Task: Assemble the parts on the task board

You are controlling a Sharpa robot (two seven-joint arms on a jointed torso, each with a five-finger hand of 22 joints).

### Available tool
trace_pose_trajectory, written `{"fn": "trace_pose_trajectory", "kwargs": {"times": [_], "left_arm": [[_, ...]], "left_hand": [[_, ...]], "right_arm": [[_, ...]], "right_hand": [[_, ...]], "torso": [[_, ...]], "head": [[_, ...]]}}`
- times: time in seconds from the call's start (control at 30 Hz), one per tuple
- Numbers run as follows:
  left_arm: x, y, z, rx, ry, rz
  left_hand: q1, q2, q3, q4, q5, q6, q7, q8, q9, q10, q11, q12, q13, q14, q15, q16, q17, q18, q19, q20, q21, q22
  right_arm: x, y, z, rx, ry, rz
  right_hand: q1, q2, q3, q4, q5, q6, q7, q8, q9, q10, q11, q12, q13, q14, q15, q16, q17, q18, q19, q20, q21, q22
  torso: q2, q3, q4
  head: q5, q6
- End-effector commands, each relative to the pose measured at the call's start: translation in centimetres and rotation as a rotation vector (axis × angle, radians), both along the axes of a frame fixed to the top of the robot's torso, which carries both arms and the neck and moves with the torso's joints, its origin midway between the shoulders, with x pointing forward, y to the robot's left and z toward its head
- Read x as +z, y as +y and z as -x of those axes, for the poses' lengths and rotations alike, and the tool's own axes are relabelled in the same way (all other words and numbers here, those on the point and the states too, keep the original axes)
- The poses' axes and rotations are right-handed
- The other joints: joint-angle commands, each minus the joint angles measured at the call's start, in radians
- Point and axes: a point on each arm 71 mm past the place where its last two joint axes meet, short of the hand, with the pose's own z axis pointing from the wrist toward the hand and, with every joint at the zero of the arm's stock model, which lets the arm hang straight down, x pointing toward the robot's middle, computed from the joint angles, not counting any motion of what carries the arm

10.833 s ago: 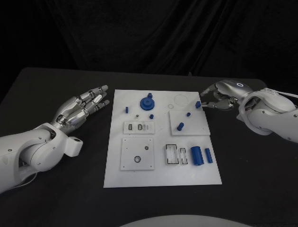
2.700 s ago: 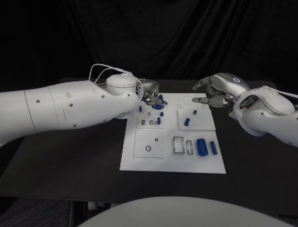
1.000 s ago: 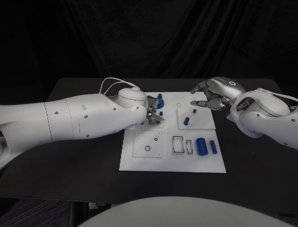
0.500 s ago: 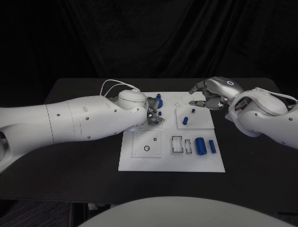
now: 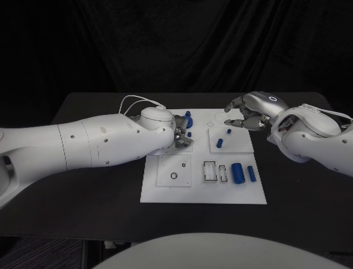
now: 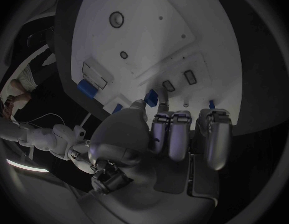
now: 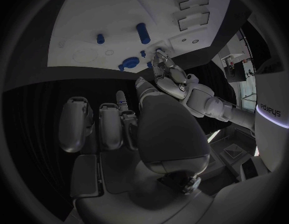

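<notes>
The task board (image 5: 202,190) is a white rectangular plate lying flat in the middle of the black bench (image 5: 306,213), carrying raised white sub-plates with slots and holes. Blue parts sit on it: a thick cylinder (image 5: 237,173) and a thinner peg (image 5: 250,174) side by side at the near right, a slanted peg (image 5: 220,143) on the right-centre sub-plate, and a larger blue piece (image 5: 187,119) at the far left.

The left hand (image 5: 179,134) is over the far-left part of the board, its fingers (image 6: 171,134) curled down together. In the left wrist view a small blue part (image 6: 151,99) lies right at the fingertips; whether it is pinched cannot be told.

The right hand (image 5: 253,114) is above the board's far-right corner, fingers (image 7: 110,127) curled inward with nothing visible in them, apart from the parts.
</notes>
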Motion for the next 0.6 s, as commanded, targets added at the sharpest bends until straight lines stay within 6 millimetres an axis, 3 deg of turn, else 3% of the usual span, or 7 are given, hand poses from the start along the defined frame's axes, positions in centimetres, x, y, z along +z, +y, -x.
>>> {"fn": "trace_pose_trajectory", "kwargs": {"times": [0.03, 0.3, 0.4, 0.47, 0.53, 0.57, 0.6], "left_arm": [[-0.13, -0.21, -0.03, -0.011, 0.000, 0.016], [-0.32, -0.07, -0.13, -0.013, 0.000, 0.026], [-0.32, -0.05, -0.11, -0.017, -0.004, 0.037], [-0.30, -0.05, -0.07, -0.019, -0.006, 0.043], [-0.28, -0.06, -0.03, -0.021, -0.008, 0.049], [-0.27, -0.06, -0.01, -0.022, -0.009, 0.052], [-0.25, -0.04, 0.02, -0.022, -0.011, 0.055]], "left_hand": [[0.014, -0.004, 0.016, 0.000, 0.013, 0.010, -0.002, -0.006, 0.007, 0.104, -0.001, -0.001, 0.261, 0.105, 0.002, 0.003, 0.263, 0.003, 0.026, 0.005, -0.004, 0.179], [0.055, -0.044, 0.109, -0.006, 0.020, 0.022, -0.012, -0.017, 0.040, 0.104, -0.009, -0.001, 0.261, 0.105, -0.006, 0.003, 0.263, 0.003, 0.028, -0.002, -0.005, 0.182], [0.060, -0.105, 0.248, 0.001, -0.013, 0.030, -0.016, -0.027, 0.075, 0.104, -0.015, -0.001, 0.261, 0.105, -0.011, 0.003, 0.263, 0.003, 0.029, -0.008, -0.006, 0.184], [0.027, -0.148, 0.355, 0.004, -0.028, 0.038, -0.016, -0.038, 0.096, 0.104, -0.012, -0.001, 0.261, 0.105, -0.011, 0.003, 0.263, 0.003, 0.029, -0.009, -0.007, 0.186], [0.018, -0.167, 0.393, -0.002, -0.033, 0.041, -0.017, -0.040, 0.105, 0.104, -0.014, -0.001, 0.261, 0.105, -0.011, 0.003, 0.263, 0.003, 0.029, -0.008, -0.008, 0.186], [0.005, -0.191, 0.453, -0.007, -0.040, 0.046, -0.018, -0.044, 0.118, 0.104, -0.016, -0.001, 0.261, 0.105, -0.011, 0.003, 0.263, 0.003, 0.030, -0.008, -0.008, 0.188], [-0.003, -0.199, 0.476, -0.010, -0.042, 0.049, -0.017, -0.046, 0.124, 0.104, -0.015, -0.001, 0.261, 0.105, -0.012, 0.003, 0.263, 0.003, 0.031, -0.009, -0.008, 0.188]], "right_arm": [[-0.16, -0.03, 0.02, -0.012, 0.009, 0.010], [-0.17, -0.02, 0.04, -0.011, 0.006, 0.016], [-0.17, -0.02, 0.02, -0.011, 0.006, 0.017], [-0.18, -0.02, 0.01, -0.012, 0.006, 0.017], [-0.18, -0.03, 0.01, -0.012, 0.007, 0.018], [-0.19, -0.03, 0.01, -0.012, 0.007, 0.018], [-0.19, -0.03, 0.01, -0.013, 0.007, 0.018]], "right_hand": [[0.009, 0.004, 0.001, -0.007, 0.005, 0.005, 0.001, 0.007, -0.001, 0.007, 0.007, -0.003, 0.134, 0.054, 0.007, -0.007, -0.002, 0.015, 0.000, 0.010, -0.003, 0.121], [0.009, 0.005, 0.001, -0.008, 0.007, 0.006, 0.001, 0.007, -0.002, 0.006, 0.008, -0.003, 0.133, 0.054, 0.008, -0.007, -0.003, 0.015, 0.000, 0.010, -0.004, 0.121], [0.010, 0.006, 0.002, -0.008, 0.010, 0.008, 0.001, 0.008, -0.002, 0.007, 0.008, -0.003, 0.134, 0.053, 0.008, -0.008, -0.003, 0.016, -0.001, 0.010, -0.005, 0.120], [0.010, 0.006, 0.002, -0.008, 0.010, 0.008, 0.001, 0.008, -0.002, 0.007, 0.008, -0.003, 0.134, 0.053, 0.008, -0.008, -0.003, 0.016, -0.001, 0.010, -0.005, 0.120], [0.011, 0.006, 0.002, -0.009, 0.011, 0.008, 0.001, 0.008, -0.002, 0.006, 0.008, -0.003, 0.133, 0.053, 0.008, -0.009, -0.004, 0.016, -0.001, 0.010, -0.005, 0.120], [0.011, 0.006, 0.002, -0.009, 0.011, 0.008, 0.001, 0.008, -0.002, 0.006, 0.008, -0.003, 0.133, 0.053, 0.008, -0.009, -0.004, 0.016, -0.001, 0.010, -0.005, 0.120], [0.011, 0.006, 0.002, -0.009, 0.011, 0.008, 0.001, 0.008, -0.002, 0.006, 0.008, -0.003, 0.133, 0.053, 0.008, -0.009, -0.004, 0.016, -0.001, 0.010, -0.005, 0.120]], "torso": [[0.000, 0.0006, 0.0003], [0.000, 0.0005, 0.0006], [-0.001, 0.0007, 0.0009], [0.000, 0.0004, 0.0005], [0.000, 0.0005, -0.0008], [0.000, 0.0006, -0.0012], [0.000, 0.0005, -0.0009]], "head": [[-0.004, 0.000], [-0.008, 0.000], [-0.010, 0.000], [-0.009, 0.000], [-0.006, 0.000], [-0.005, 0.000], [-0.005, 0.000]]}}
